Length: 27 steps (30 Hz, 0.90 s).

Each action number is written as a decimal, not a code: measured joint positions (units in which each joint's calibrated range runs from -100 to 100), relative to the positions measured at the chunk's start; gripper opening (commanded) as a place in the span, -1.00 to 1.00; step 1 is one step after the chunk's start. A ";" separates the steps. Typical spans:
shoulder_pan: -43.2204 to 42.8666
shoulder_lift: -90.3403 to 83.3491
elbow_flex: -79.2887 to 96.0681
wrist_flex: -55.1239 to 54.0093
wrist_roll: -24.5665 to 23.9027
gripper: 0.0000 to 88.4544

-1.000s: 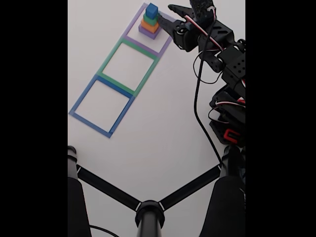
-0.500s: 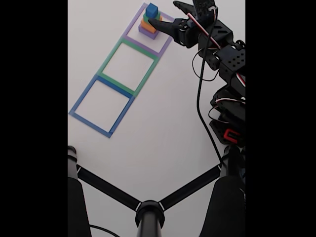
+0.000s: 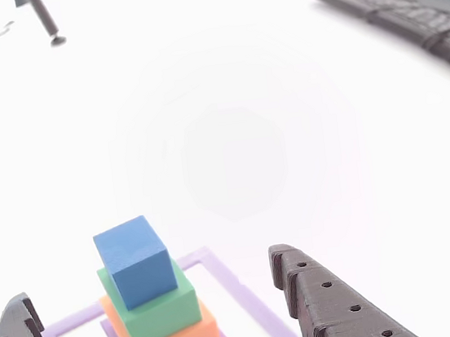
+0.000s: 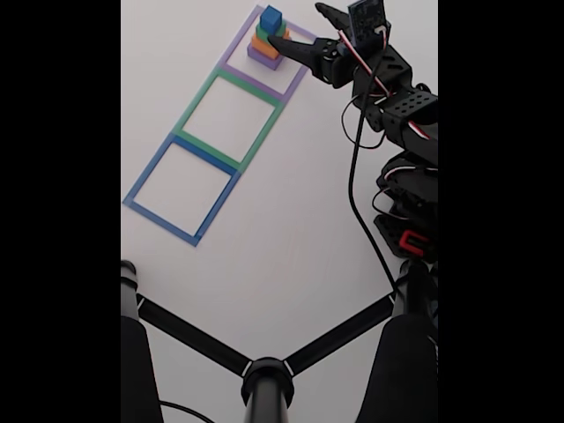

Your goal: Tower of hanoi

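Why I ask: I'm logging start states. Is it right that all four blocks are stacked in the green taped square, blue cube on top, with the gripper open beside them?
Not quite: the stack, topped by the blue cube, stands in the purple taped square, as the fixed view shows. The gripper is open beside it.

you are looking at frames with nothing legible in them: no text, label, brand, number or sign is showing on any surface in either view. the keyboard (image 3: 402, 7) at the top right of the other view is perhaps carrying key legends, but it is lying too blurred and washed out for you to read any.
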<state>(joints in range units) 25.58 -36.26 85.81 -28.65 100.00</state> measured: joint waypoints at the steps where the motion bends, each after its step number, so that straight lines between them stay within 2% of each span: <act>1: -0.25 1.27 0.00 -1.28 0.00 -0.24; 15: -3.11 20.68 -5.48 -13.64 0.00 -0.26; 27: -3.60 29.30 -13.49 -14.53 0.00 -0.32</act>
<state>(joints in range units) 21.98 -6.96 72.32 -43.18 100.00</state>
